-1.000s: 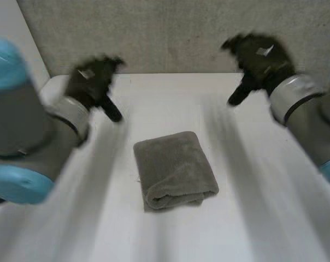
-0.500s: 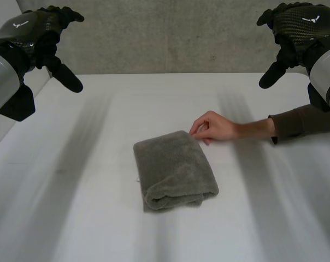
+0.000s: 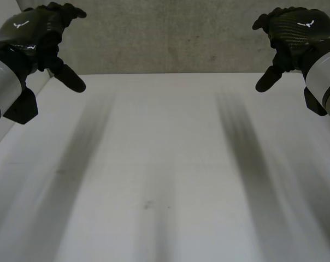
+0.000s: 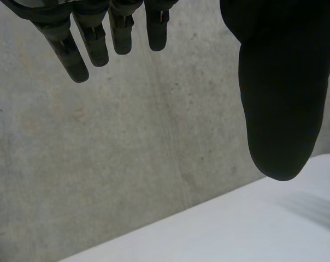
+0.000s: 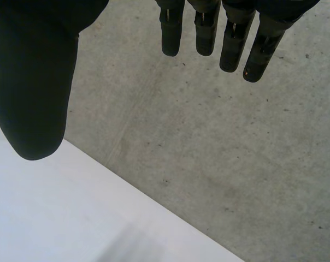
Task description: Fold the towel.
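Left hand (image 3: 36,33) and right hand (image 3: 293,30) hang high over the far side of the white table (image 3: 165,174), one at each end and well apart, both slack and holding nothing. Seen from the left wrist, the fingers (image 4: 75,52) point loosely away from the thumb (image 4: 274,109) with open air between them. The right wrist view gives the same picture, fingers (image 5: 230,38) relaxed and thumb (image 5: 34,98) set wide. No towel lies on the table, in either palm or anywhere between the arms, so where it is cannot be told. The tabletop beneath the hands is plain white, and behind it rises a grey concrete wall (image 3: 170,33), which is what both palms face. The pose reads as a parked one: arms lifted and drawn out to the sides, most likely to keep the middle of the table free and unobstructed. No box, basket or tray stands on the surface, so nothing here could hold a cloth. Any folding would, by this look, need a towel set down within reach first.
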